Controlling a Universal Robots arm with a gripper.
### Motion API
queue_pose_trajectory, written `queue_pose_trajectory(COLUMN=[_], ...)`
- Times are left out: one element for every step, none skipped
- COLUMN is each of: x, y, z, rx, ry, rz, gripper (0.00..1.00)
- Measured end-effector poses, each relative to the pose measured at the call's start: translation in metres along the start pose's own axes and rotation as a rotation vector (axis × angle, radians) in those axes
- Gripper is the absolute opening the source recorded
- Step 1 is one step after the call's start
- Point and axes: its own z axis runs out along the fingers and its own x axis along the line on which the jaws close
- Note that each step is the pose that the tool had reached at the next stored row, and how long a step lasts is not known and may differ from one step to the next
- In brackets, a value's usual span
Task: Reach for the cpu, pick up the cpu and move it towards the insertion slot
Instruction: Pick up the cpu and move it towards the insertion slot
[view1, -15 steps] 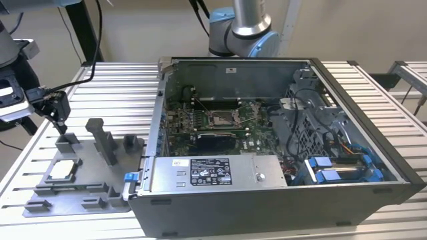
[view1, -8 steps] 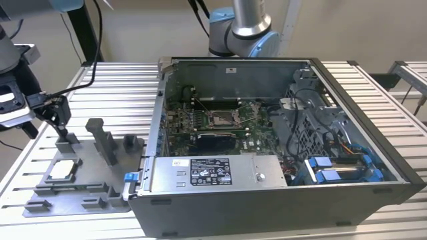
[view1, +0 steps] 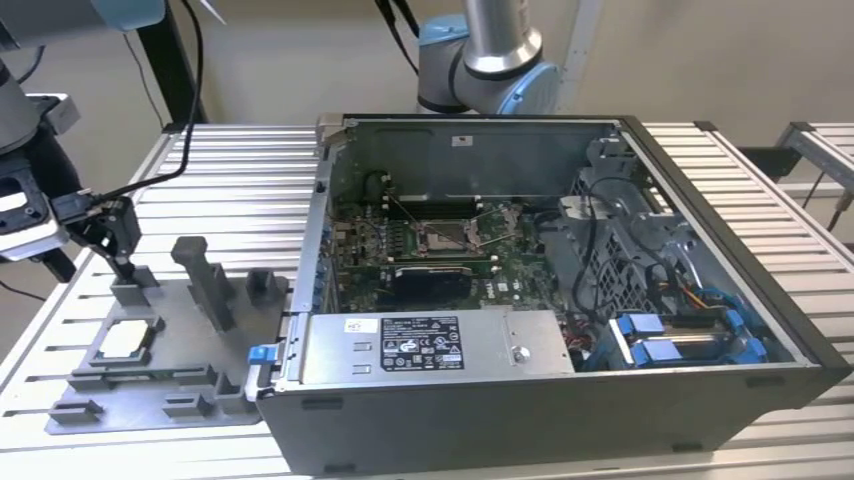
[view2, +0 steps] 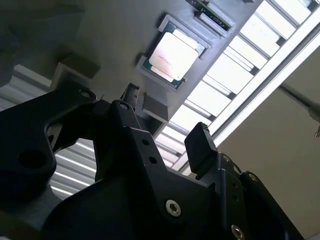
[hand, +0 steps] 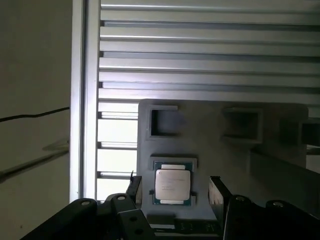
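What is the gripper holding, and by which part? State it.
Nothing. The gripper is open, and the cpu lies untouched in its recess in the tray.

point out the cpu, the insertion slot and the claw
cpu (hand: 172, 186), first wrist view, centre of its pale face
insertion slot (view1: 445, 235), exterior view, its dark centre
claw (view2: 165, 109), second wrist view, midway between its fingertips
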Motion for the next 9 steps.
queue_pose_trajectory(x=[0.0000, 0.0000, 0.0000, 0.0001, 0.0001, 0.0002, 0.0006, 0.0010, 0.0016], y=[0.0000, 0.0000, 0.0000, 0.0000, 0.0000, 0.0000, 0.0000, 0.0000, 0.0001], z=[0.0000, 0.0000, 0.0000, -0.0001, 0.0000, 0.0001, 0.0001, 0.0002, 0.0002], rx=[-0.0001, -0.0001, 0.0000, 0.0000, 0.0000, 0.0000, 0.0000, 0.0000, 0.0000], ry=[-0.0002, -0.0004, -0.0006, -0.0006, -0.0008, -0.0009, -0.0008, -0.0009, -0.0009], rz=[0.000, 0.000, 0.000, 0.000, 0.000, 0.000, 0.000, 0.000, 0.000], gripper=[1.00, 1.00, 1.00, 1.00, 1.00, 1.00, 1.00, 1.00, 1.00])
